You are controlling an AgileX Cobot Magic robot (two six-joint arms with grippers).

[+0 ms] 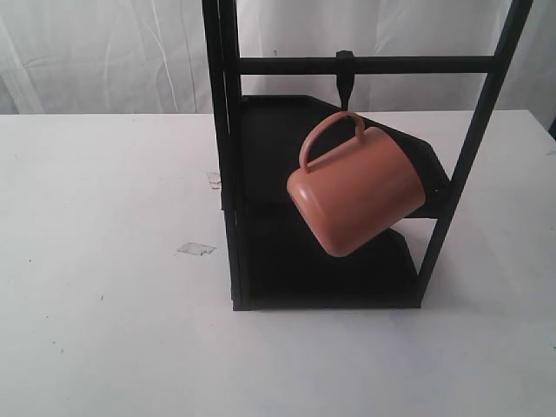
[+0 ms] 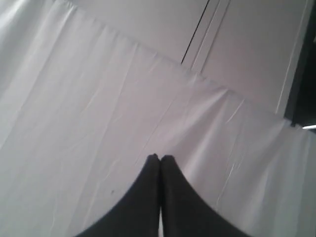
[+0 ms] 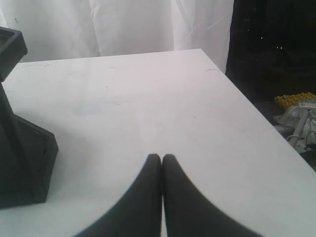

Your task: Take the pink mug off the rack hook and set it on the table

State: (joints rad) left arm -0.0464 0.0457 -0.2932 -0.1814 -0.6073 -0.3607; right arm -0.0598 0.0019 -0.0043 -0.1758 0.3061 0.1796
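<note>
The pink mug [image 1: 356, 193] hangs tilted by its loop handle from the rack hook [image 1: 345, 76], a short black peg on the crossbar of the rack [image 1: 228, 156]. The rack stands on the white table [image 1: 104, 261]. Neither gripper shows in the exterior view. In the left wrist view my left gripper [image 2: 160, 157] is shut on nothing and faces a white curtain. My right gripper [image 3: 162, 157] is also shut and empty, over the bare tabletop [image 3: 148, 108], with the rack's dark base [image 3: 22, 158] off to one side.
A bit of clear tape [image 1: 196, 249] lies on the table left of the rack. White curtains hang behind the table. In the right wrist view the table edge [image 3: 256, 113] drops off to a dark area with yellow clutter [image 3: 295, 100].
</note>
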